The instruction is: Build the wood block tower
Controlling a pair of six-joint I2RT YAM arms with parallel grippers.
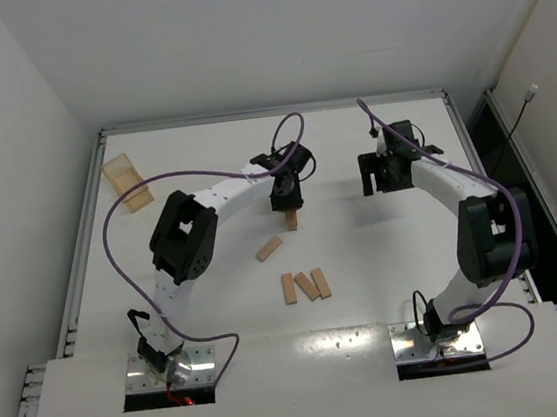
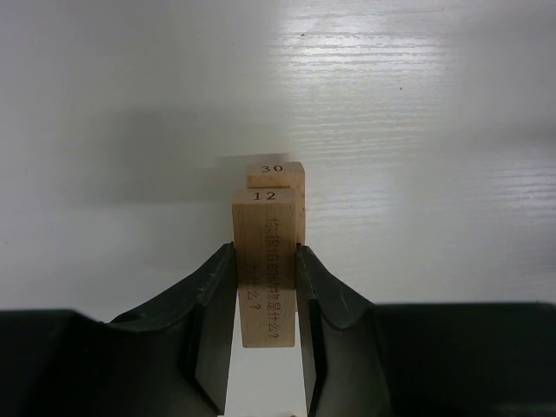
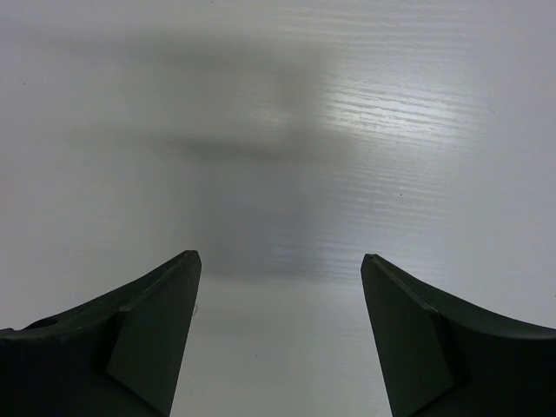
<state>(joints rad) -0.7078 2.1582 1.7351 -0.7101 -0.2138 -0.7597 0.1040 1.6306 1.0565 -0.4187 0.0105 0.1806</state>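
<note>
Wood first: our left gripper (image 2: 265, 254) has both fingers pinched tight on a light-tan block stamped 12 (image 2: 266, 228). It's held end-up, with printed characters running down its face. Just past it at 12 o'clock in the wrist view sits a second block stamped 30 (image 2: 276, 175). The two look like they're touching, but from this angle we honestly can't tell for sure.

From above, that pair shows up as a small tan tower (image 1: 290, 220) right under the left gripper, near the middle of the white table (image 1: 219, 306). One loose block (image 1: 269, 249) lies tilted at about 7 o'clock from the tower. Three more blocks (image 1: 307, 286) lie side by side at 6 o'clock, further off.

Our right gripper (image 3: 280, 255) is spread wide with nothing between its fingers, over bare tabletop. It's at 3 o'clock from the left one and well apart. An amber box (image 1: 127, 182) sits out at 10 o'clock near the table's far-left corner.
</note>
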